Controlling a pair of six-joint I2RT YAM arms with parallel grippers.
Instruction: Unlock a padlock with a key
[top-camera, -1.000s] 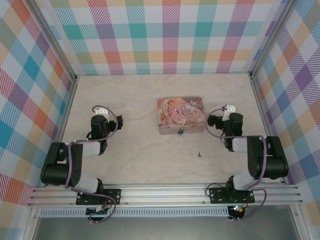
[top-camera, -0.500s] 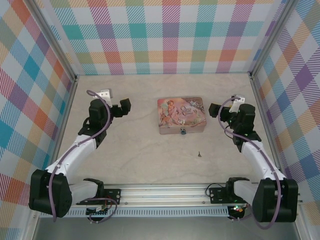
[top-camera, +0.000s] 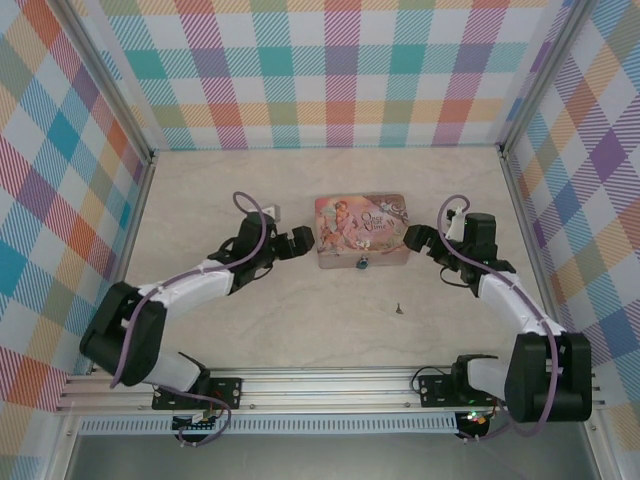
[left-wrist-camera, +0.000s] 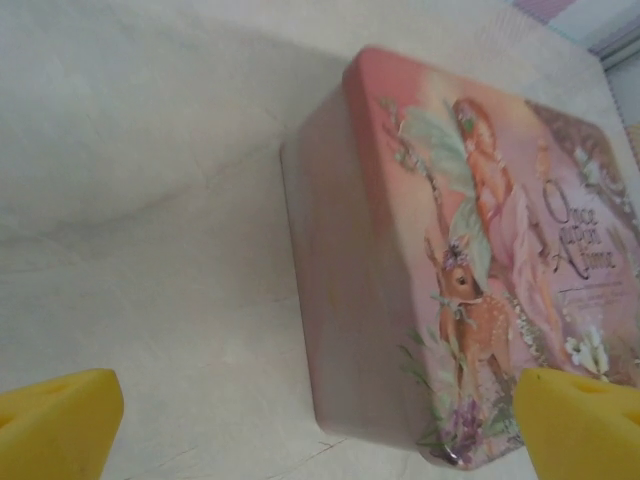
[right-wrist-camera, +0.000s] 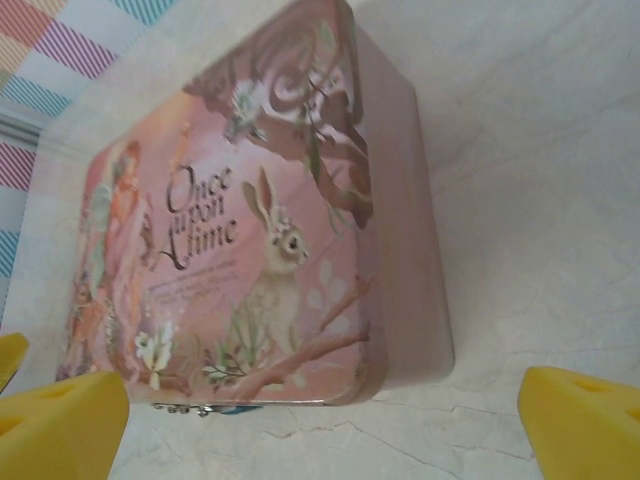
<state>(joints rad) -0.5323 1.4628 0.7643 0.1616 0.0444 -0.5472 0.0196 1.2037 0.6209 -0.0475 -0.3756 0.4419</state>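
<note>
Both arms have swung inward: the left gripper (top-camera: 303, 241) is at the 9 o'clock end of the glossy pink rectangular tin (top-camera: 362, 228), the right gripper (top-camera: 412, 237) at 3 o'clock, each with fingers spread wide and empty. The blue padlock (top-camera: 364, 264) sits at the tin's 6 o'clock edge. The thin dark key (top-camera: 398, 309) lies apart at the padlock's 5 o'clock on the marbled table (top-camera: 250, 320), its long axis roughly 12-to-6.
</note>
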